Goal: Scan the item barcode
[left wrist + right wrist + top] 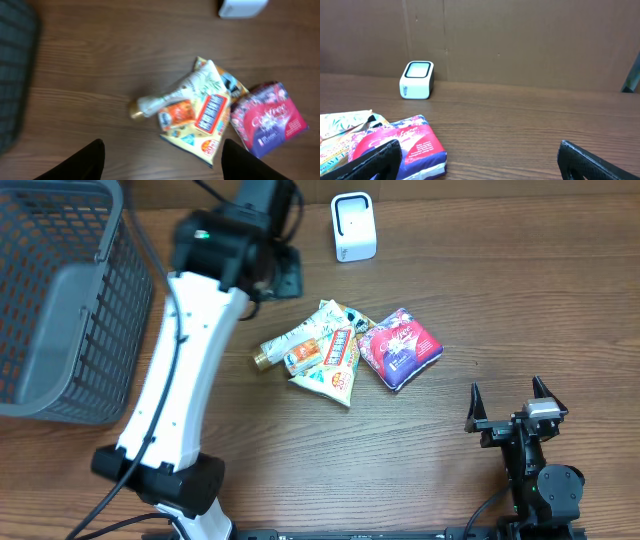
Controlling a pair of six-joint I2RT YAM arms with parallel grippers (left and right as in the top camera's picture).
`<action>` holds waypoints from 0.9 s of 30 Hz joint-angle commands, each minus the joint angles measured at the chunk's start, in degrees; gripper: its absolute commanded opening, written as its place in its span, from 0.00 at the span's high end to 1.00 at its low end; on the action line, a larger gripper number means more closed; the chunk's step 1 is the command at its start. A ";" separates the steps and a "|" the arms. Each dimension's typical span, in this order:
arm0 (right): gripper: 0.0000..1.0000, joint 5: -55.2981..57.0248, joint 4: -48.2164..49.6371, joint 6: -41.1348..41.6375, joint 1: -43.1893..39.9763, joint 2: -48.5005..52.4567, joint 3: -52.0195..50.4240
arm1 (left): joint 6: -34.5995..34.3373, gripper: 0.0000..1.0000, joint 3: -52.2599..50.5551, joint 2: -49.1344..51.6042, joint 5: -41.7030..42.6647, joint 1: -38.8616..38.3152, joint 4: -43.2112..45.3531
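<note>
Since nothing is picked up yet, the job looks hardly started. The tube [295,340], yellow packet [338,375] and red pouch [400,348] lie together in the middle of the surface [400,480], away from the white scanner [353,227]. The left gripper [161,155] hangs near them, jaws apart and empty; the right gripper [508,402] sits off to the side, jaws wide apart too. Grabbing and scanning are still to do.

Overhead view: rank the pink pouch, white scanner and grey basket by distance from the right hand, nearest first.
From the right hand:
1. Pink pouch, mid-table, up and to the left in the picture.
2. White scanner, at the top edge, near the centre.
3. Grey basket, far left of the picture.
</note>
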 commanded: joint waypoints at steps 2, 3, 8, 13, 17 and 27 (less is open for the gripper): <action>0.00 0.13 0.35 -0.24 -0.28 -0.46 -0.59 | -0.20 0.31 9.03 -1.99 -7.48 6.14 -5.73; 0.00 0.13 0.35 -0.24 -0.28 -0.46 -0.59 | -0.20 0.30 10.36 -2.34 -8.52 7.76 -6.95; 0.00 0.11 0.35 -0.24 -0.28 -0.46 -0.59 | 3.78 0.15 12.04 -5.97 -9.33 18.14 -8.02; 0.00 0.11 0.35 -0.24 -0.28 -0.46 -0.59 | 3.93 0.44 11.91 -8.98 -9.14 31.43 -8.02; 0.00 0.11 0.35 -0.24 -0.28 -0.46 -0.59 | 2.03 0.96 11.28 -8.92 -7.17 42.23 -8.02; 0.00 0.13 0.35 -0.24 -0.28 -0.46 -0.59 | -4.39 0.96 -7.37 -8.59 -4.66 54.95 -8.02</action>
